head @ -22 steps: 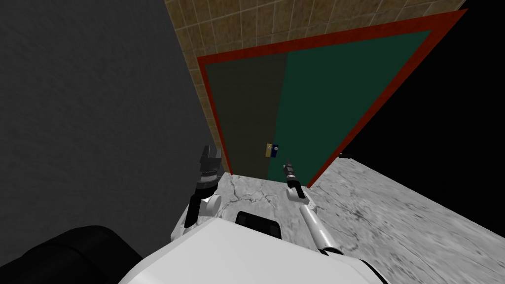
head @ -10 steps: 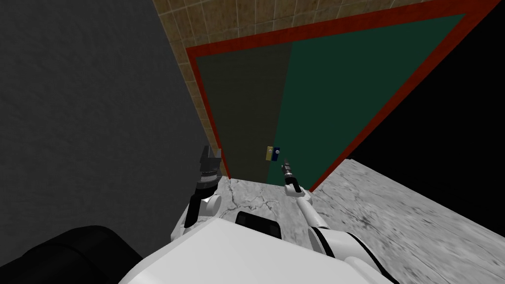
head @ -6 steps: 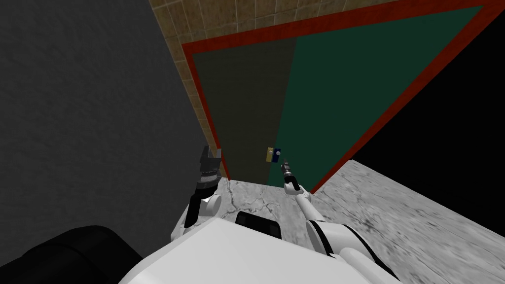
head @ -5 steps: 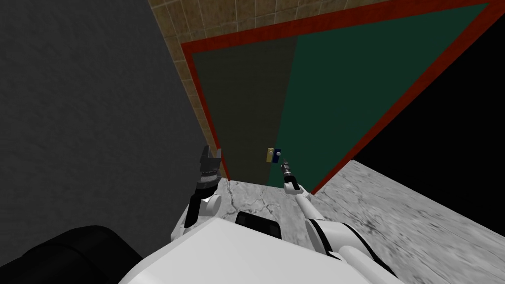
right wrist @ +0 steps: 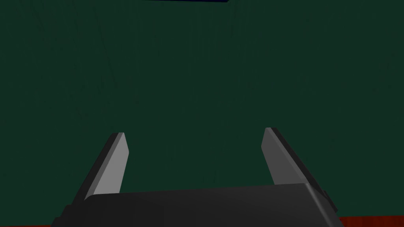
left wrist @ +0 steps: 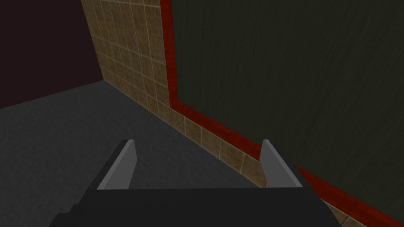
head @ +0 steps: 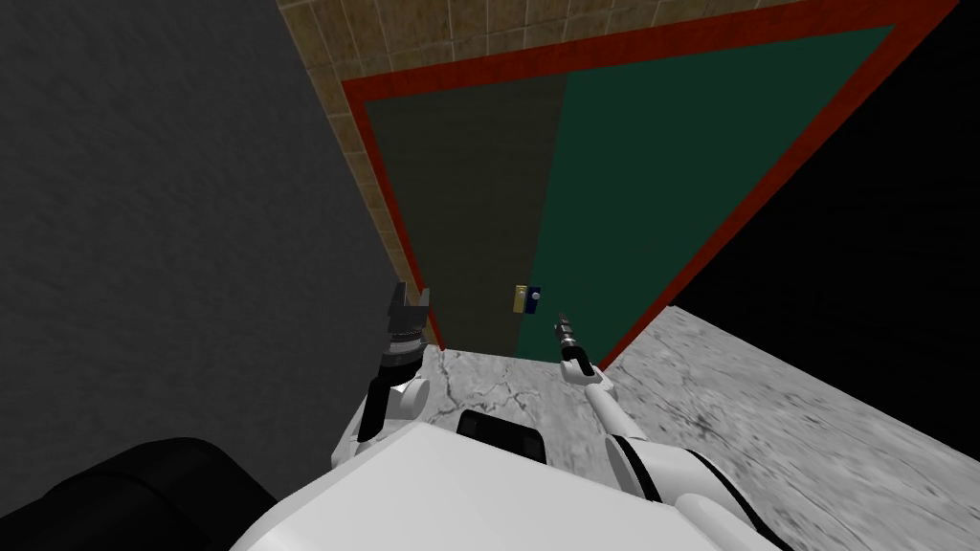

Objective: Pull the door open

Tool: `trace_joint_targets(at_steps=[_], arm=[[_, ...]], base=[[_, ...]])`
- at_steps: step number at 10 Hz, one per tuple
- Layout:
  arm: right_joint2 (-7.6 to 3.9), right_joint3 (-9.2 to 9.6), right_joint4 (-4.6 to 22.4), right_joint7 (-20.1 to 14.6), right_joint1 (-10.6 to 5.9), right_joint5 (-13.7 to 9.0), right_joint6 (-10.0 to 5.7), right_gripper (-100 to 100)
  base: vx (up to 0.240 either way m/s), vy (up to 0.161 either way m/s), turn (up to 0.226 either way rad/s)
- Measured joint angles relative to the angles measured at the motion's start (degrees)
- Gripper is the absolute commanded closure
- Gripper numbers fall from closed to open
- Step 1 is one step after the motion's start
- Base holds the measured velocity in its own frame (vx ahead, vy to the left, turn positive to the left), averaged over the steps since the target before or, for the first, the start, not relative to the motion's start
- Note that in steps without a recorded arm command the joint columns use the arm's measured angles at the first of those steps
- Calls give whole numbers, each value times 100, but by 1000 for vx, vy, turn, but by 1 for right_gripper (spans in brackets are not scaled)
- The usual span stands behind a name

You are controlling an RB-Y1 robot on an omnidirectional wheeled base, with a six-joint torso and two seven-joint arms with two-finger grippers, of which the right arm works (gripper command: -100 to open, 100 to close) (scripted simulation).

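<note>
facing the green door (right wrist: 197, 71), right gripper (right wrist: 195, 134) is wide open and empty, the blue handle plate (head: 532, 299) just past its fingertips. left gripper (left wrist: 197, 144) is wide open beside the red frame (left wrist: 213, 126).

Right gripper (right wrist: 194, 132) is seen with both blade fingers (right wrist: 114, 165) spread wide and nothing held between them. A flat dark green door panel (right wrist: 197, 71) with faint streaks is seen ahead of them; contact cannot be judged. A thin dark blue sliver (right wrist: 185, 0) is cut off well beyond the fingertips, possibly a handle plate. A red strip (right wrist: 371, 221) is seen beside the gripper body.
</note>
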Motion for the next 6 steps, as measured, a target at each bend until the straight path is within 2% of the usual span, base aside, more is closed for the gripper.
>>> trace_joint_targets(at_steps=[1,2,3,4,5,6], arm=[[-19,-15,153,-1,-62,-8,-62,-100],[-82,-55,-171,3,118,-23,94,-100],[-132,-75,-175,-10,109,-33,91,-100],[-163,-77,-33,-36,30,-38,-26,-100],[-190,-72,202,-65,-58,-41,-126,-100],[-385,-71,1000,-194,-325,-61,-467,-100]], base=[[-9,-19,-20],[-4,-15,-34],[3,-5,0],[0,0,0],[7,-7,-35],[7,-12,-21]])
